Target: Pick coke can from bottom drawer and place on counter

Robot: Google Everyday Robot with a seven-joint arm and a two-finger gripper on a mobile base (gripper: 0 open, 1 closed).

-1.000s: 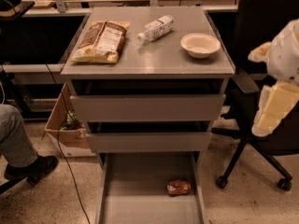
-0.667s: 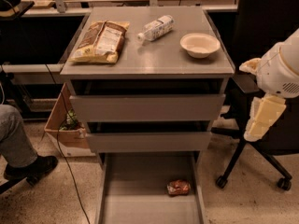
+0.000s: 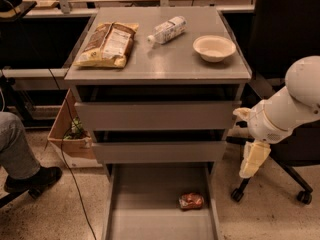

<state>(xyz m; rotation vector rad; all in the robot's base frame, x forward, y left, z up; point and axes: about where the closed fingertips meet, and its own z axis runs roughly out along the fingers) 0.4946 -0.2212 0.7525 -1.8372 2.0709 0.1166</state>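
The can (image 3: 191, 200) lies on its side on the floor of the open bottom drawer (image 3: 145, 199), low in the frame, near the drawer's right wall. The hand (image 3: 253, 160) hangs at right, outside the drawer and well apart from the can; it is open. The reach should swing left over that wall, then descend squarely across the can's body. The bench (image 3: 170, 66) above carries a bag (image 3: 107, 44), bottle (image 3: 166, 30) and bowl (image 3: 214, 47).
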